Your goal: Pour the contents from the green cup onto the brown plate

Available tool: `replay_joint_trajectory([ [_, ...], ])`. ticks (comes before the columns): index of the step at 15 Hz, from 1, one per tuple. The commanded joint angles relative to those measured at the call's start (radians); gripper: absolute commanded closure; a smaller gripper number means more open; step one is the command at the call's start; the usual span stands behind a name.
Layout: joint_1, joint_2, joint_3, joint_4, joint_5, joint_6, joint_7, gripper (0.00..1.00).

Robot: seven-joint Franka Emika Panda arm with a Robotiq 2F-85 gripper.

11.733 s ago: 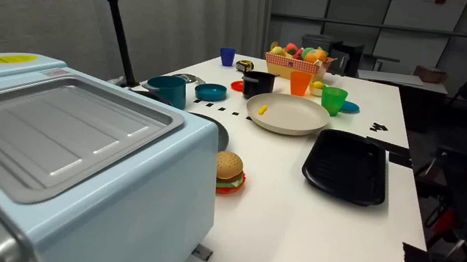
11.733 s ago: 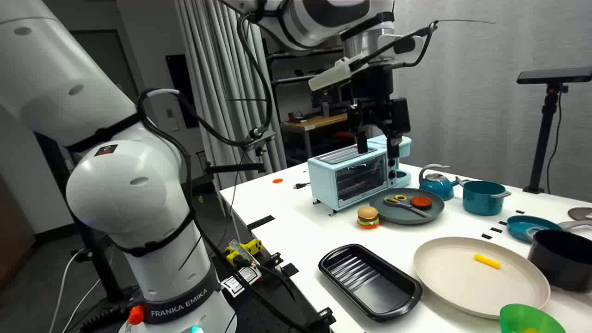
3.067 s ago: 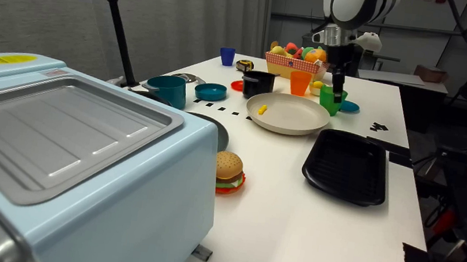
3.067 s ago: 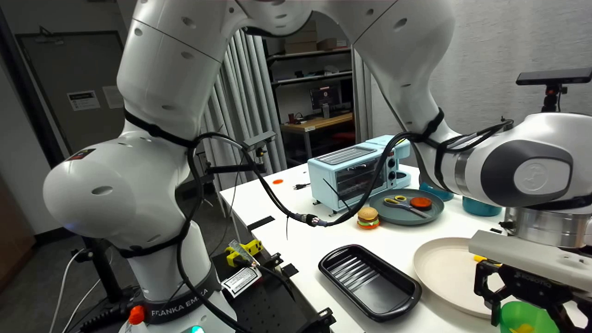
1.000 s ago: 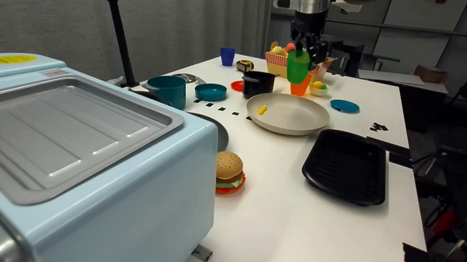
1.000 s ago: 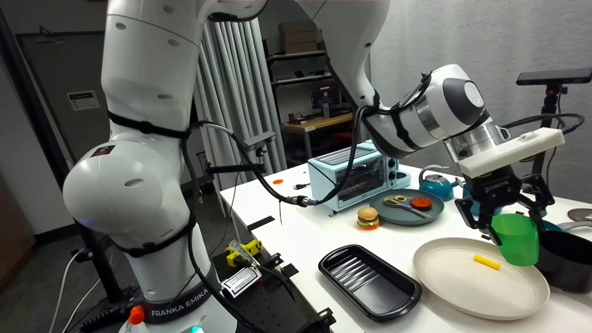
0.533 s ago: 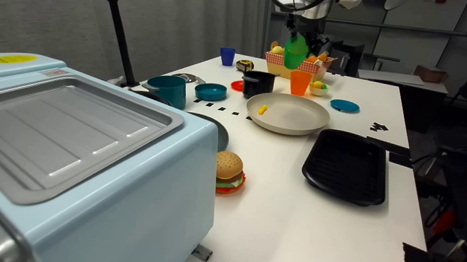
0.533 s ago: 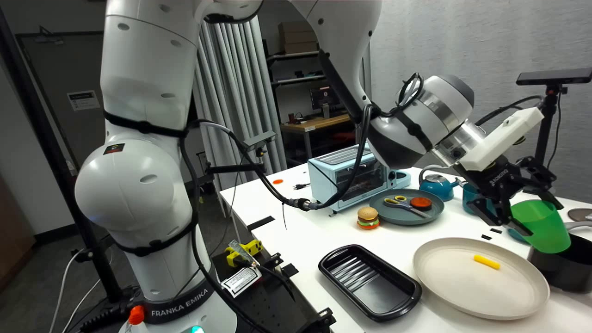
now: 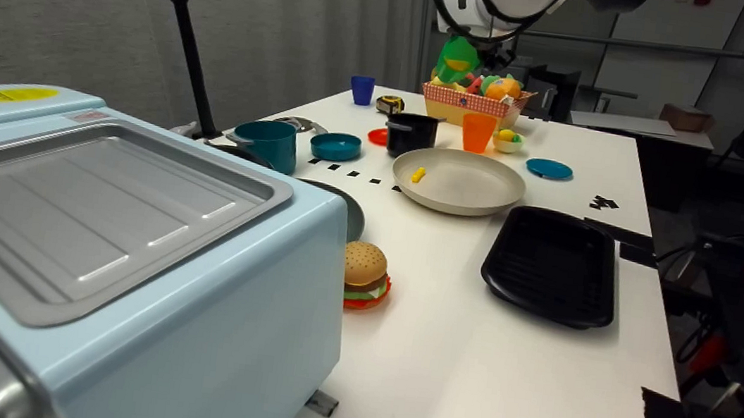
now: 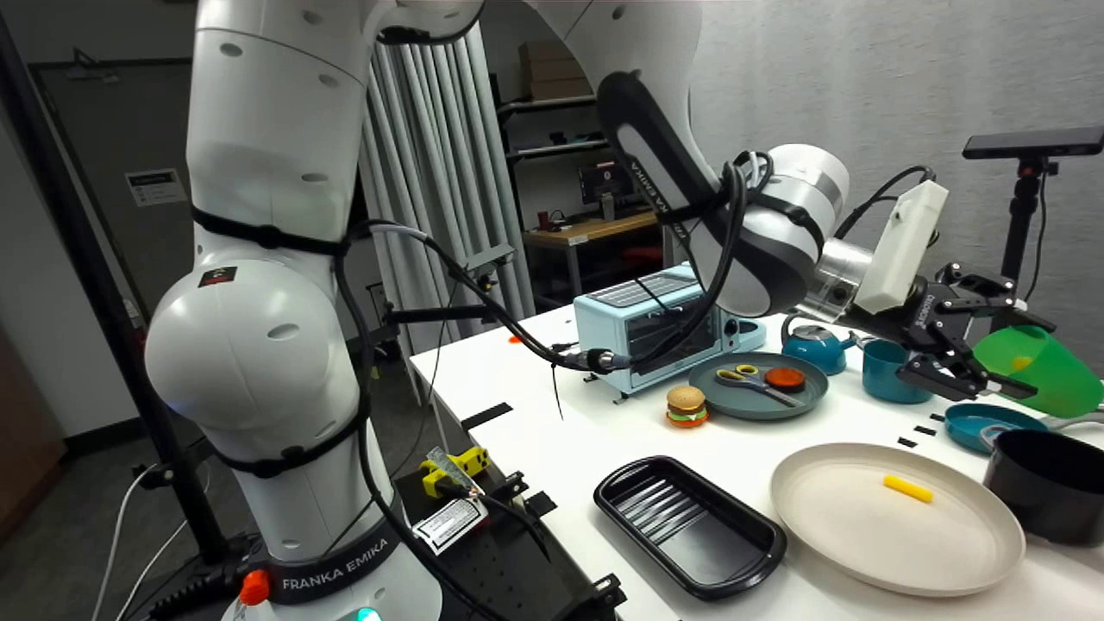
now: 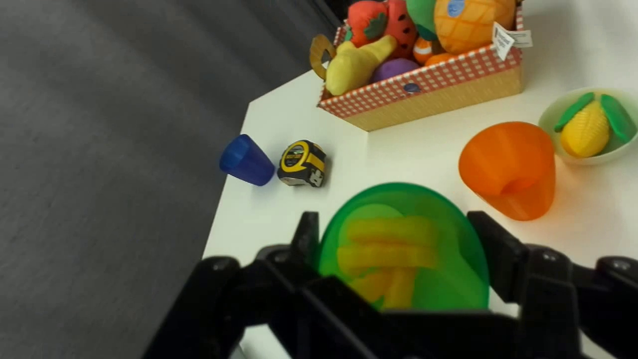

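Note:
My gripper (image 10: 1026,355) is shut on the green cup (image 10: 1048,371), its fingers on opposite sides of the cup wall. The cup hangs in the air, strongly tilted. In the wrist view its round mouth (image 11: 403,192) faces the camera, and several yellow pieces (image 11: 389,254) lie inside. The brown plate (image 9: 467,185) rests on the table in both exterior views. A single yellow piece (image 10: 907,488) lies on that plate (image 10: 845,526). In an exterior view the cup (image 9: 458,56) appears in front of the fruit basket.
A black pot (image 10: 1048,492) and a teal pan (image 10: 975,423) stand by the plate. The black tray (image 10: 681,526) lies on its other side. An orange cup (image 11: 508,169), a tape measure (image 11: 301,164), a blue cup (image 11: 246,159) and a fruit basket (image 11: 438,99) stand farther off.
The green cup, once standing on the table beside the plate, has been gripped and lifted. Over the last second it rose and swung out past the plate, while the gripper turned from downward to nearly level.

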Motion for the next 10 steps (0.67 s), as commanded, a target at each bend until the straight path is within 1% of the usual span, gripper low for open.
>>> replay_joint_trajectory([
  [1, -0.037, -0.023, 0.071, -0.043, -0.194, -0.121, 0.132, 0.5],
  [5, -0.051, -0.025, 0.115, -0.086, -0.339, -0.247, 0.242, 0.5],
  [10, -0.063, -0.024, 0.143, -0.139, -0.526, -0.408, 0.378, 0.5],
])
